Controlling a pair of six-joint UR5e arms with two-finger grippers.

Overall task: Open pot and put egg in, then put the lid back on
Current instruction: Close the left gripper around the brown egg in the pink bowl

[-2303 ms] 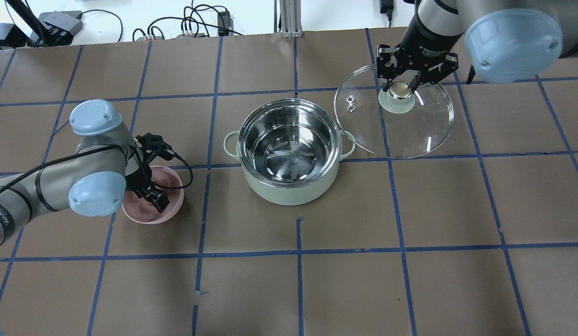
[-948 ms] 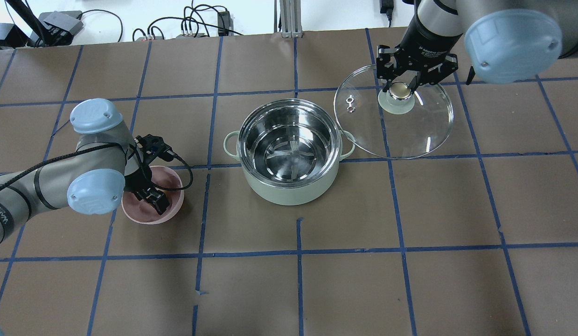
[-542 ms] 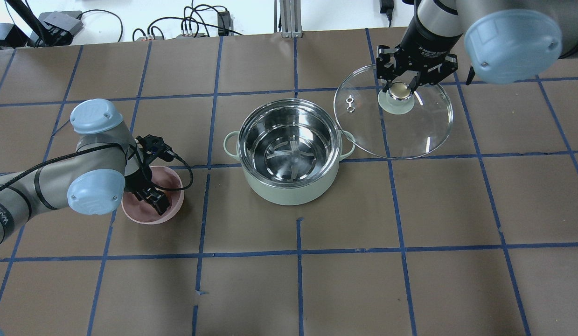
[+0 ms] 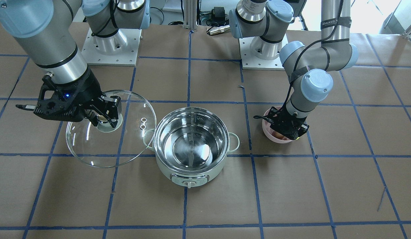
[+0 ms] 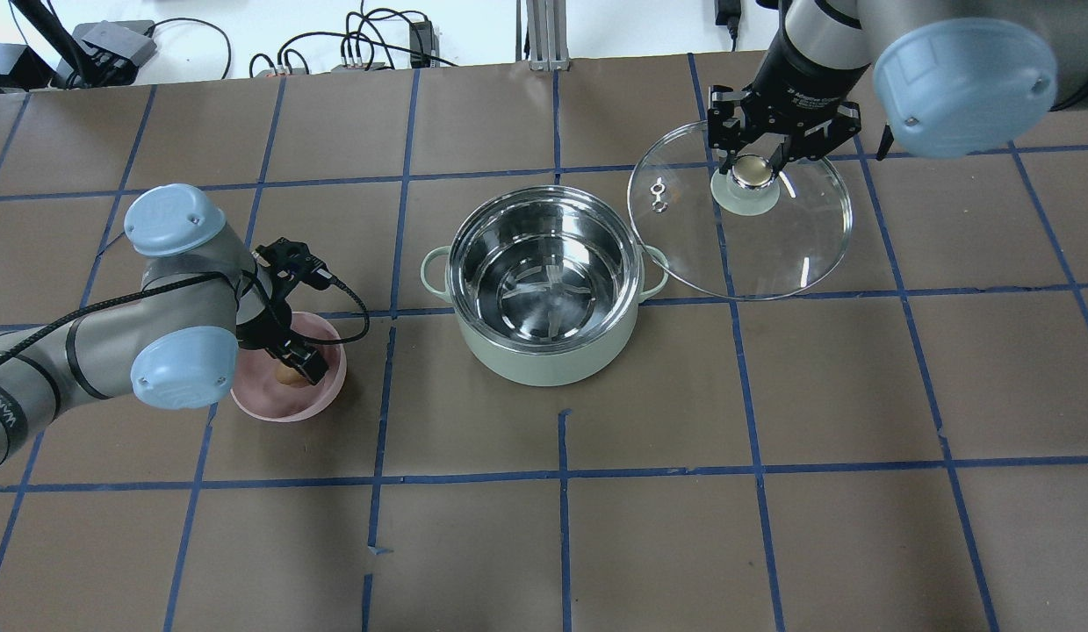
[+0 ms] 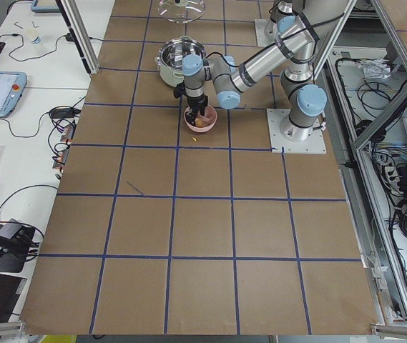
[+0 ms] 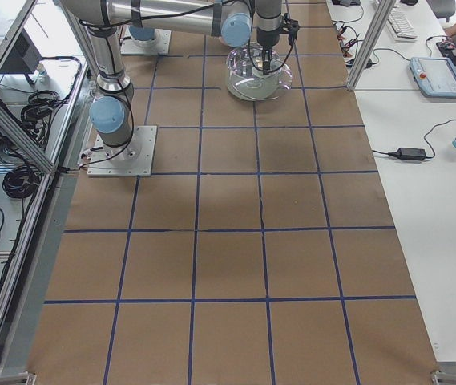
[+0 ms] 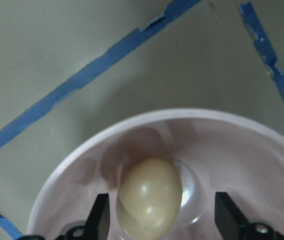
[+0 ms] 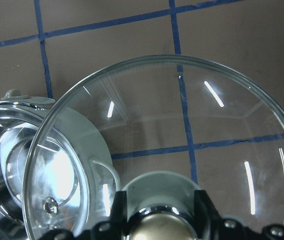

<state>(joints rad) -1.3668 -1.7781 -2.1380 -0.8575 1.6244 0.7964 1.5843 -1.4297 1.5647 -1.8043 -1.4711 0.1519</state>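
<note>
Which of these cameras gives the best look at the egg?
The left wrist camera: the egg fills the middle, lying in the pink bowl within the open left pincer. Overhead shows only a tan speck; the other views barely show it, or not at all.

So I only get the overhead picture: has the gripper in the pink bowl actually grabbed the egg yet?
Observer: Not yet. The left wrist camera shows the egg lying in the pink bowl between the left gripper fingers, with a clear gap to one of them.
Visitor: Does the pot have any controls? I see only its top.
Observer: Yes, the front-facing camera shows a control knob low on the front of the pot.
Visitor: And the lid?
Observer: The right wrist camera shows the right gripper closed on the knob of the lid, with the pot's rim visible through the glass.
</note>
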